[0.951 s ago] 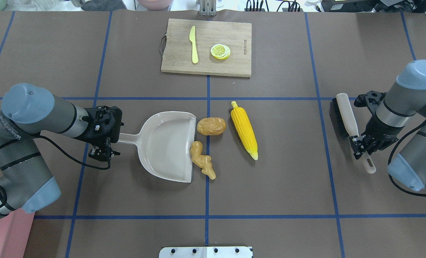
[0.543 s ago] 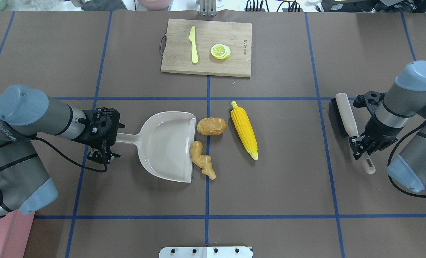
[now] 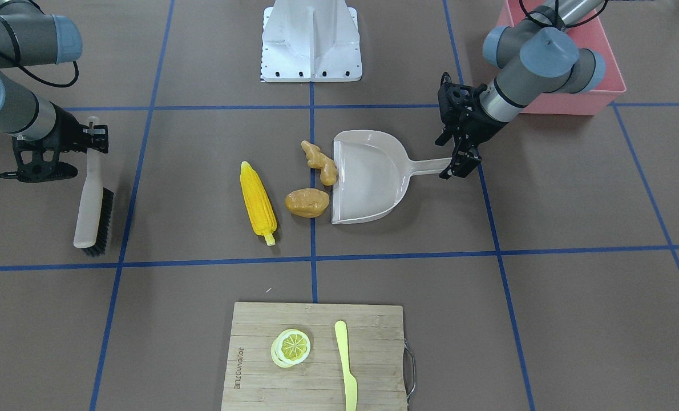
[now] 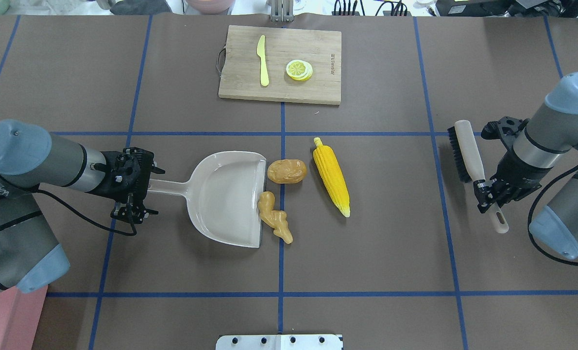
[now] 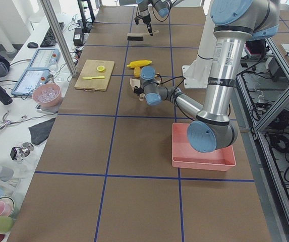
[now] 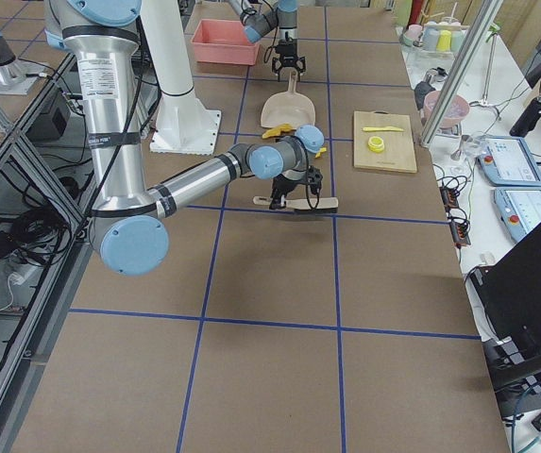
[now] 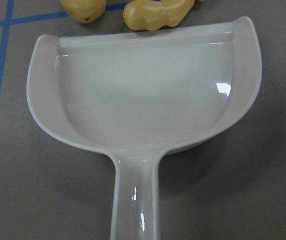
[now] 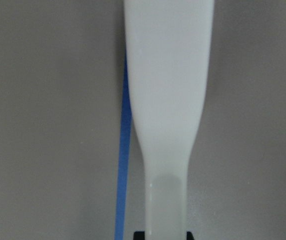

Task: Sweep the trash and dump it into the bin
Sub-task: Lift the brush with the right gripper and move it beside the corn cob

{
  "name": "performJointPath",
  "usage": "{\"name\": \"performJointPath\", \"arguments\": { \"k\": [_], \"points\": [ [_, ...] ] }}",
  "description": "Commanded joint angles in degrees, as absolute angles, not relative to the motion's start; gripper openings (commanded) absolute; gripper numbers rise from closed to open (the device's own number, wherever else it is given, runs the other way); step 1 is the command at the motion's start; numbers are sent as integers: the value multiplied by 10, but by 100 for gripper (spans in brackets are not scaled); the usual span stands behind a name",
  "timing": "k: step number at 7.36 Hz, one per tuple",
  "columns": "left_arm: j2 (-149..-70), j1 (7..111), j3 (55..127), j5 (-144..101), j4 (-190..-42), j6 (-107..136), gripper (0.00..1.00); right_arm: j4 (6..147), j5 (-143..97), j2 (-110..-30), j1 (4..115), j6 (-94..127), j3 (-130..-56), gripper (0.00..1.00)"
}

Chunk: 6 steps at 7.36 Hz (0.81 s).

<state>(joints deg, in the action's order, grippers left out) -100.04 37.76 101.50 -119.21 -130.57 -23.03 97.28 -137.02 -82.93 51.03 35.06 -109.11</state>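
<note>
The golden-brown potato [image 4: 287, 171] and the tan ginger root [image 4: 274, 216] lie at the open lip of the beige dustpan [image 4: 226, 197], mid-table, with the yellow corn cob just beyond them. The ginger touches the lip. My left gripper [image 4: 134, 193] is at the tip of the dustpan handle, jaws apart on either side of it. My right gripper [image 4: 487, 197] is shut on the handle of the white brush [image 4: 468, 153] at the table's right. The pink bin [image 3: 568, 91] stands behind my left arm, near the robot's base.
A wooden cutting board [image 4: 318, 87] with a yellow knife [image 4: 263, 61] and a lemon slice [image 4: 299, 69] lies at the far middle. The robot's white base plate [image 3: 311, 40] is at the near edge. Blue tape lines cross the brown table.
My left gripper has drawn back to the left along the dustpan handle; the dustpan has not moved. My right gripper and the brush have shifted slightly, and the brush has tilted.
</note>
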Motion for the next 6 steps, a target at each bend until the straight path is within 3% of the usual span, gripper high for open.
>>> {"name": "performJointPath", "arguments": {
  "k": [1,6],
  "points": [
    [-1003,381,1003,-1228,-1317,-229,93,1031,-1383,-743,519,351,-1081,0],
    [-1006,399,985,-1227,-1343,-230,96,1070,-1369,-673,430,350,-1062,0]
  ]
}}
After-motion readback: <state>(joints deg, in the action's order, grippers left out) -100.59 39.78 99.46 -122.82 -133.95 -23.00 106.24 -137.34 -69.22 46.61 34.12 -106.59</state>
